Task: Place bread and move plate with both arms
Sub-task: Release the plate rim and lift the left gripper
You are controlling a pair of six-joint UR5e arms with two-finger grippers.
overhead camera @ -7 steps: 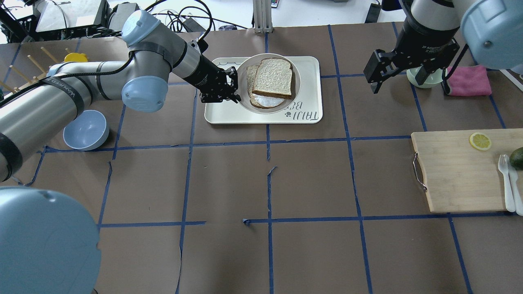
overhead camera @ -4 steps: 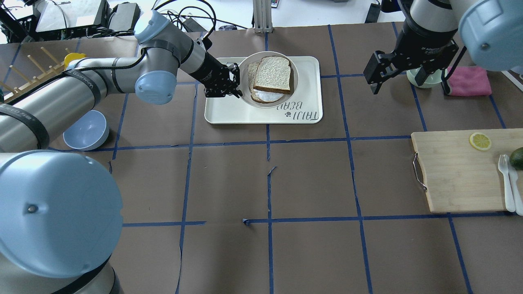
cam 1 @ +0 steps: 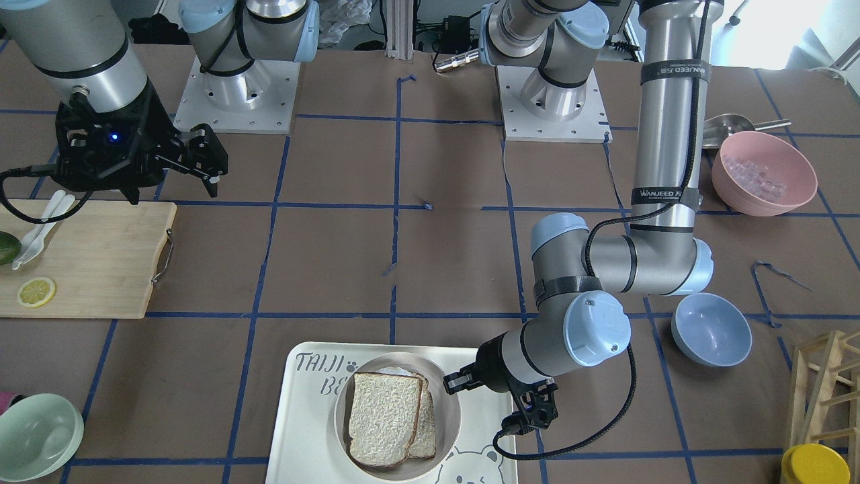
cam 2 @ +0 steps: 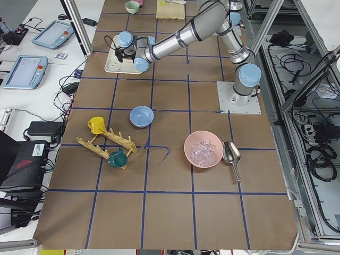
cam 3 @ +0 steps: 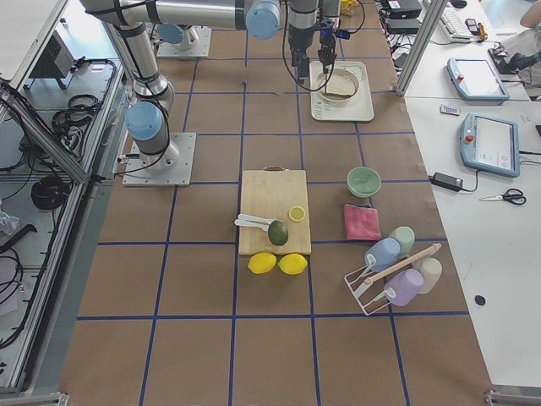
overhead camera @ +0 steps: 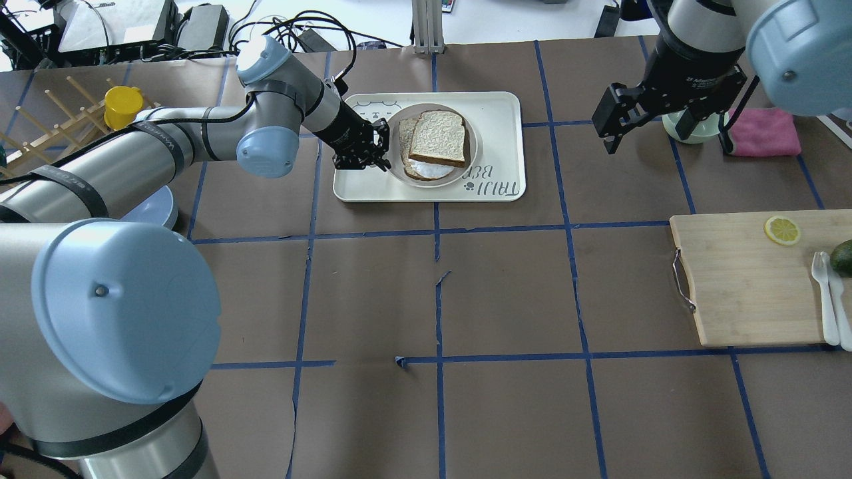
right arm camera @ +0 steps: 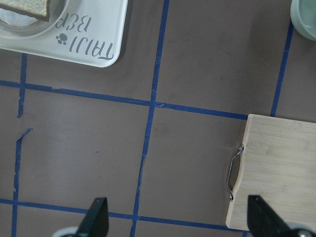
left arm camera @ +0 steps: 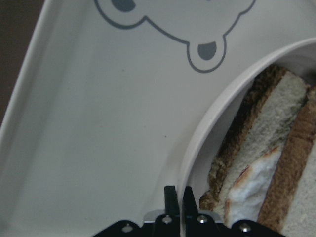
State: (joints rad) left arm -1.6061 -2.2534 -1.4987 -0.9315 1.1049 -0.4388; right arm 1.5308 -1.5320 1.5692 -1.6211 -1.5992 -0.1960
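The bread (overhead camera: 438, 138) lies on top of a smaller slice with fried egg (overhead camera: 429, 169) on the plate (overhead camera: 458, 173). The plate is low over or on the bear-print tray (overhead camera: 492, 113); I cannot tell whether they touch. My left gripper (overhead camera: 381, 143) is shut on the plate's left rim. The left wrist view shows the gripper (left arm camera: 177, 195) pinching the rim, with the bread (left arm camera: 276, 108) just inside. The front view shows the same grip (cam 1: 463, 386) on the plate (cam 1: 449, 417) under the bread (cam 1: 383, 417). My right gripper (overhead camera: 616, 133) is open and empty, high above the table right of the tray.
A wooden cutting board (overhead camera: 745, 279) with a lemon slice, avocado and cutlery lies at the right. A pink cloth (overhead camera: 762, 131) and a green bowl lie behind the right gripper. A blue bowl (cam 1: 711, 329), a pink bowl (cam 1: 762, 171) and a yellow cup (overhead camera: 123, 103) stand on the left.
The left gripper has lowered the plate with the bread toward the tray, and the plate looks smaller now. The left arm's elbow has swung back. The right gripper has barely moved.
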